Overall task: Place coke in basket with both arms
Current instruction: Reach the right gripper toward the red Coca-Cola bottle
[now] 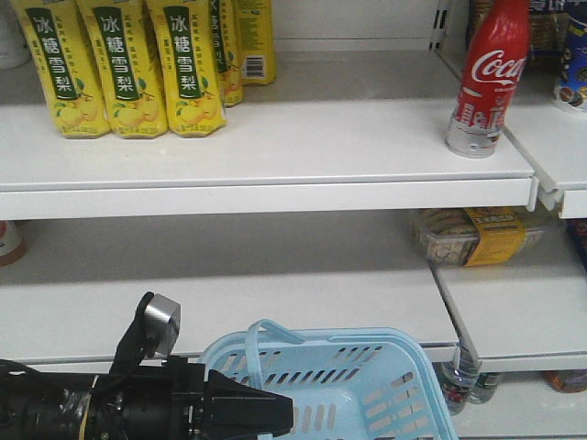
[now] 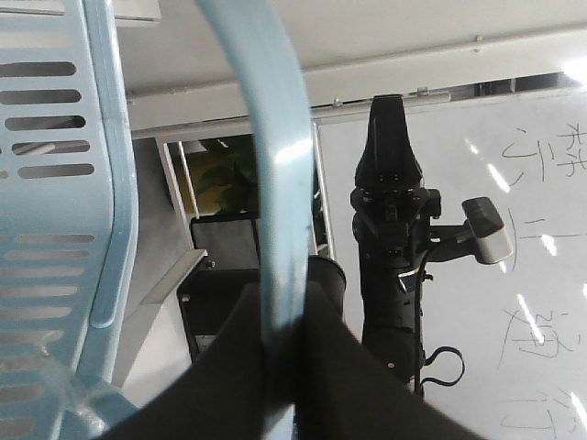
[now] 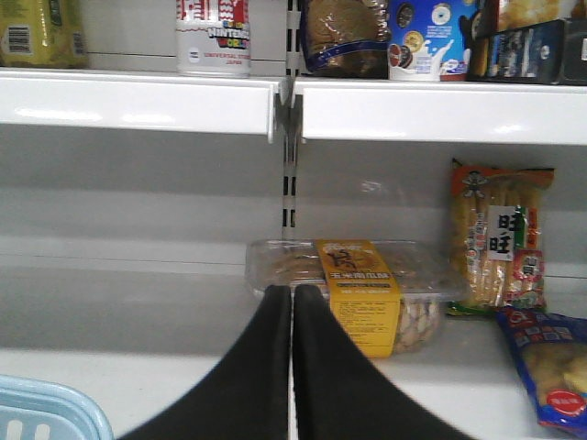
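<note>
The coke (image 1: 491, 73), a red bottle with a silver base, stands upright at the right end of the top shelf; only its base (image 3: 213, 37) shows in the right wrist view. The light blue basket (image 1: 394, 403) hangs low in front of the shelves. My left gripper (image 1: 275, 412) is shut on its loop handle (image 2: 275, 183), the fingers pinching the blue strap, and the slotted basket wall (image 2: 55, 183) is just left of them. My right gripper (image 3: 292, 291) is shut and empty, well below the coke, pointing at the middle shelf. A basket corner (image 3: 46, 412) lies to its lower left.
Yellow drink cartons (image 1: 119, 64) crowd the top shelf's left side. A clear snack box with a yellow label (image 3: 358, 289) sits straight ahead of the right fingers, with snack bags (image 3: 500, 238) to its right. Water bottles (image 1: 463, 380) stand on the lowest level.
</note>
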{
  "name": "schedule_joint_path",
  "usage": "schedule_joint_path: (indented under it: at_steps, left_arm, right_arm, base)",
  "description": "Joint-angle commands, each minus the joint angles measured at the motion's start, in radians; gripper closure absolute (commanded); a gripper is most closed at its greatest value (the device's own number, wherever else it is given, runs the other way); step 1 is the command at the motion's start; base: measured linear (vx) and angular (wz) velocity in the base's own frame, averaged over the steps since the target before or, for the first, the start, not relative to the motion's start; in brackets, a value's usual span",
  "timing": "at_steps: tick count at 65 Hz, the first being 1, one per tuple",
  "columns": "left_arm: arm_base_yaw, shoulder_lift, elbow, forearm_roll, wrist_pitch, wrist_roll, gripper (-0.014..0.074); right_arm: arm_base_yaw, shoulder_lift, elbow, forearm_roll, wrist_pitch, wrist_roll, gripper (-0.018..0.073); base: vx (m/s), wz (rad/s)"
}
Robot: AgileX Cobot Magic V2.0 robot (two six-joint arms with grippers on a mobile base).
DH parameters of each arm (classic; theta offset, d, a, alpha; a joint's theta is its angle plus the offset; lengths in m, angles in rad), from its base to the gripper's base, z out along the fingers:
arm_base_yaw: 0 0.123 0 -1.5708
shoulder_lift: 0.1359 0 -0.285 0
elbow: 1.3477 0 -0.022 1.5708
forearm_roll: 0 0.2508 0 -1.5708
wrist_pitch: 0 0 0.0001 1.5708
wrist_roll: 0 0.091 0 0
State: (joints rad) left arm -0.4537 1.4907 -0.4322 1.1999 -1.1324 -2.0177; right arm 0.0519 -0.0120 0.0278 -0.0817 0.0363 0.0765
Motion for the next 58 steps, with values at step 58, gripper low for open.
schedule_joint_path:
  at_steps: [58]
  left_arm:
    - [-0.005, -0.034, -0.016, -0.058, -0.245, -0.001, 0.0604]
  right_arm:
    - [-0.002, -0.014, 0.015, -0.010, -0.070, -0.004, 0.0564]
  base:
    - [0.03, 0.12]
